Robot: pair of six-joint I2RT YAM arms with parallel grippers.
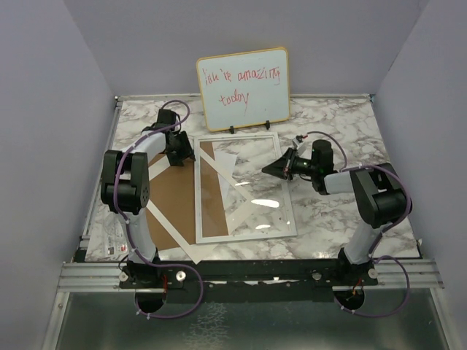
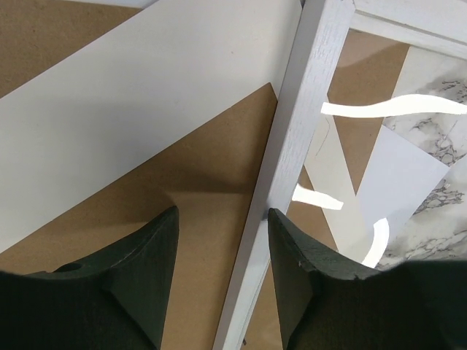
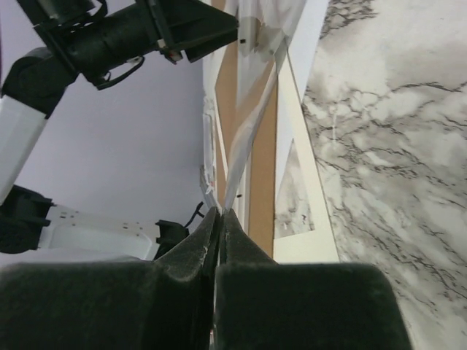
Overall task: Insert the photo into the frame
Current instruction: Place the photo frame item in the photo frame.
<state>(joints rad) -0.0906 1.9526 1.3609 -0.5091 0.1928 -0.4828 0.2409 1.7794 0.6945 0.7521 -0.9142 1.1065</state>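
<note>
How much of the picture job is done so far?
Nothing is finished yet. What may be the photo, white side up, lies crooked inside the frame. In hand: the right gripper pinches a thin sheet at the frame's right side, and the left gripper straddles the rim, open. Left: seating the photo straight, plus the white mat and brown backing board.

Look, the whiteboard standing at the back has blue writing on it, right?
No. The writing on the whiteboard is red, not blue. The whiteboard does stand at the back. The top external view shows it.
</note>
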